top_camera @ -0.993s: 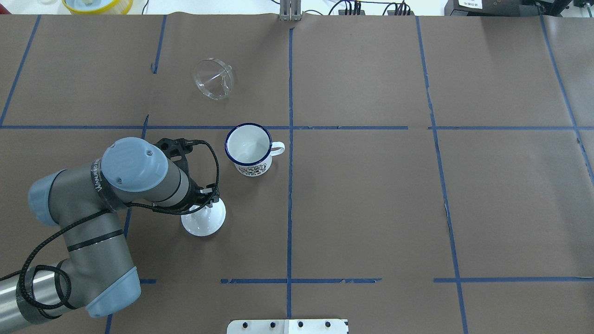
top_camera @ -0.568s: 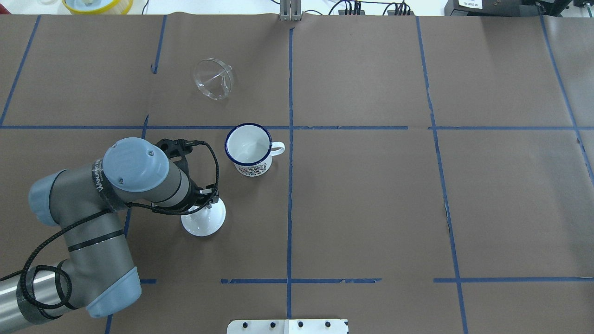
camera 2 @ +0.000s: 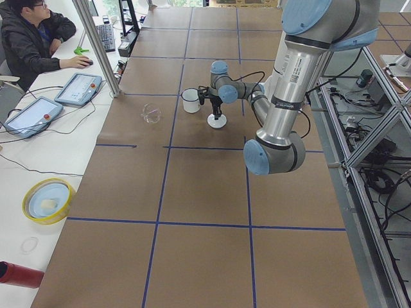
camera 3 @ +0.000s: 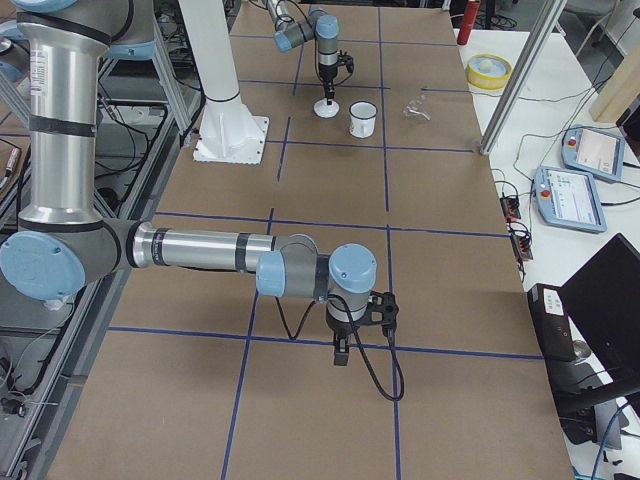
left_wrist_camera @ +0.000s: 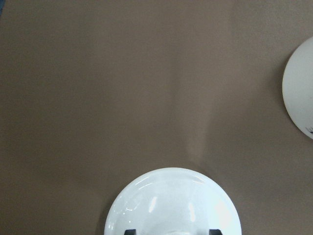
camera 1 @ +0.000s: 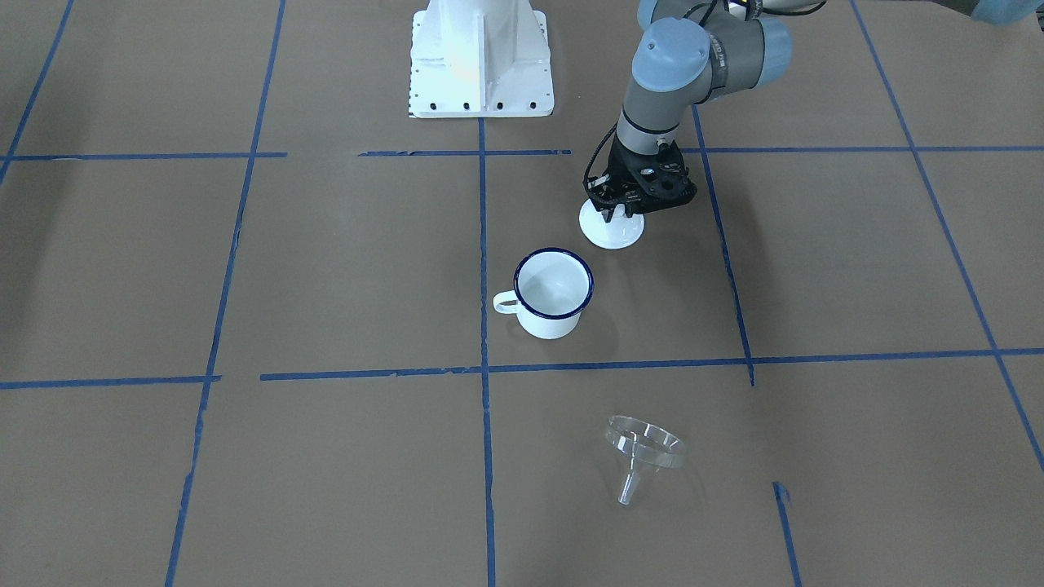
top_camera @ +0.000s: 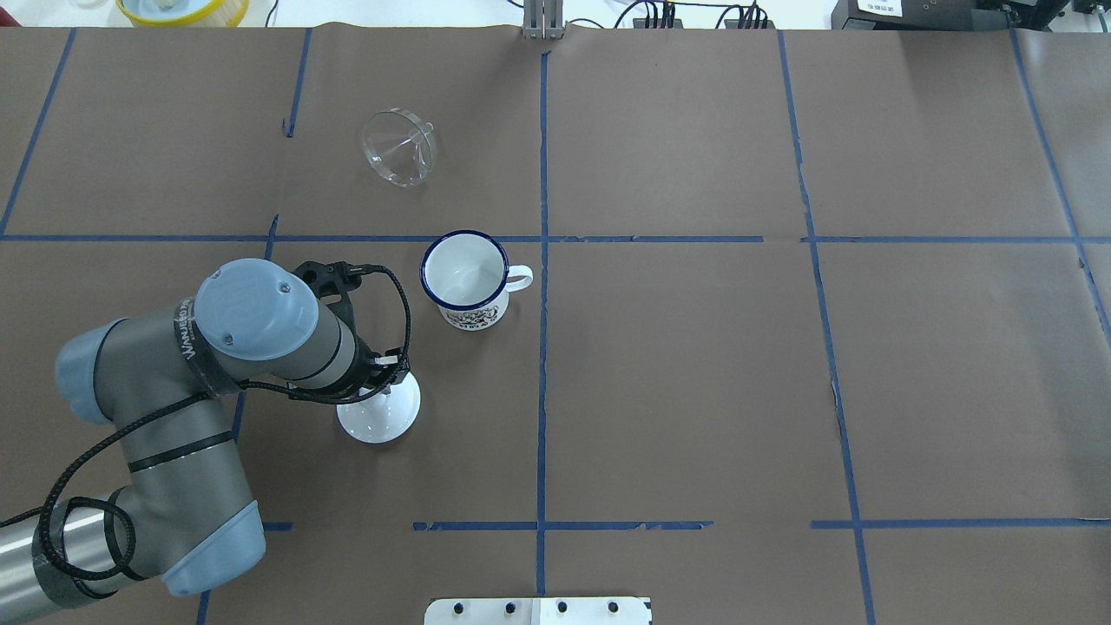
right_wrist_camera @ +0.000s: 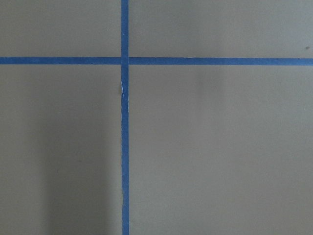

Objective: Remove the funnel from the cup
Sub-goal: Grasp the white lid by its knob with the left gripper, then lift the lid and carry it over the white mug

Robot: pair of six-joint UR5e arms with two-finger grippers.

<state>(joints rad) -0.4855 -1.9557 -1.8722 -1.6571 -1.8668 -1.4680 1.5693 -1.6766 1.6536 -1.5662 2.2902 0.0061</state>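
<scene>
The clear funnel [top_camera: 397,148] lies on its side on the brown table, apart from the cup, and also shows in the front view [camera 1: 644,448]. The white cup [top_camera: 466,278] with a dark blue rim stands upright and empty [camera 1: 553,295]. My left gripper [top_camera: 386,382] is over a round white lid [top_camera: 382,421] beside the cup, its fingers on either side of the knob [left_wrist_camera: 171,232]. My right gripper [camera 3: 340,355] shows only in the exterior right view, far from these things; I cannot tell its state.
The robot's white base [camera 1: 481,57] stands at the table's near edge. Blue tape lines [top_camera: 542,260] cross the brown paper. A yellow bowl [top_camera: 182,9] sits beyond the far edge. An operator [camera 2: 32,32] sits at the side desk.
My left arm and the white lid have hardly moved. The cup and funnel have not moved.
</scene>
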